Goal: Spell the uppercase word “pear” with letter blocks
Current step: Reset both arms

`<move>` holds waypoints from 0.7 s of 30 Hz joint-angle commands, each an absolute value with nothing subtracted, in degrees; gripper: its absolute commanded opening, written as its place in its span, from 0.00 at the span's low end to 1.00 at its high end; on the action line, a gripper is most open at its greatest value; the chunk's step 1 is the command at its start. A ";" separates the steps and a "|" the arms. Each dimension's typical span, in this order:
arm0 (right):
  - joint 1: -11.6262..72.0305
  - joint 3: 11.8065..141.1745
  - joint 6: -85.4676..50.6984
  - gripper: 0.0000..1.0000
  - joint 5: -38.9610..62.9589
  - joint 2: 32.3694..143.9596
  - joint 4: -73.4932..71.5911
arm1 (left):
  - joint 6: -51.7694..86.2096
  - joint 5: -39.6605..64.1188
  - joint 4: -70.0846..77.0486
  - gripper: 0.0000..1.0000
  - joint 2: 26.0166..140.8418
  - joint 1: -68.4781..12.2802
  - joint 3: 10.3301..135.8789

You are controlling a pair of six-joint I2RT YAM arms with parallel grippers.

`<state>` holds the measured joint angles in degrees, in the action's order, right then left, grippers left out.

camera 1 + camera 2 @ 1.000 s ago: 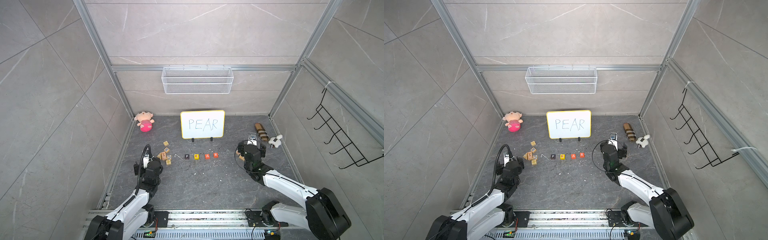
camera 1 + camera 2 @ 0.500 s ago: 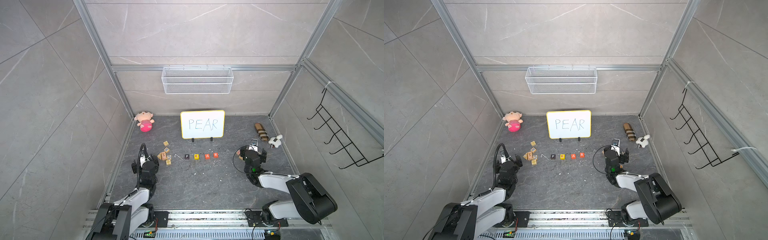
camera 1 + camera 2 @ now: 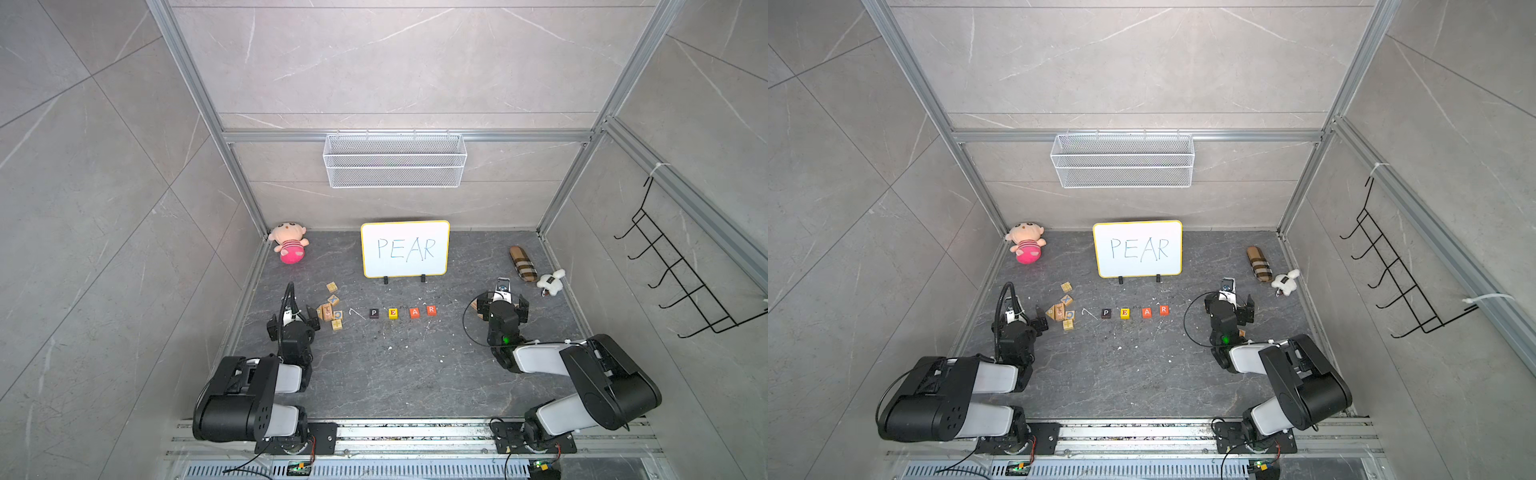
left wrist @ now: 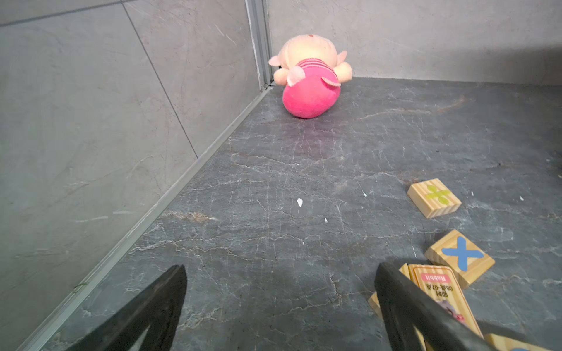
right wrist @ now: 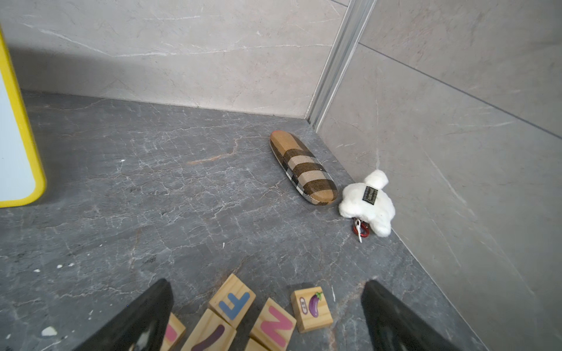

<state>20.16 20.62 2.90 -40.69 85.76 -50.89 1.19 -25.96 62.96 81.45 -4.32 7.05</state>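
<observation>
Four letter blocks stand in a row in front of the whiteboard in both top views: black P (image 3: 373, 313), yellow E (image 3: 393, 313), orange-red A (image 3: 414, 312) and orange-red R (image 3: 431, 309), the R set slightly farther back. The same row shows as P (image 3: 1106, 313), E (image 3: 1125, 313), A (image 3: 1146, 312), R (image 3: 1164, 309). My left gripper (image 3: 292, 321) (image 4: 281, 269) is open and empty, left of the row beside tan blocks. My right gripper (image 3: 502, 306) (image 5: 267, 284) is open and empty, right of the row.
A yellow-framed whiteboard (image 3: 404, 248) reading PEAR stands behind the row. Tan wooden blocks (image 3: 331, 311) lie by the left gripper, and others (image 5: 233, 301) lie on the floor between the right fingers. A pink plush (image 4: 307, 82), a plaid case (image 5: 302, 168) and a white plush (image 5: 366, 202) sit in the back corners.
Both arms have come down a little. The grippers stay open near where they were. The four letter blocks have not moved.
</observation>
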 commanded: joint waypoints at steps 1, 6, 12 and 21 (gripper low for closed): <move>19.78 20.47 4.20 0.99 -37.81 85.54 -52.86 | 0.08 -22.41 68.20 0.99 81.00 -3.79 8.40; 19.81 19.51 5.89 0.98 -33.49 85.02 -54.18 | -1.53 -17.47 69.87 0.99 84.44 -3.52 9.22; 19.85 17.46 6.32 0.99 -31.81 84.43 -56.93 | -2.55 -15.90 77.72 0.99 89.27 -3.52 7.75; 19.45 15.36 7.26 0.99 -27.76 84.34 -60.56 | -0.17 -17.28 60.71 0.99 86.57 -2.14 15.23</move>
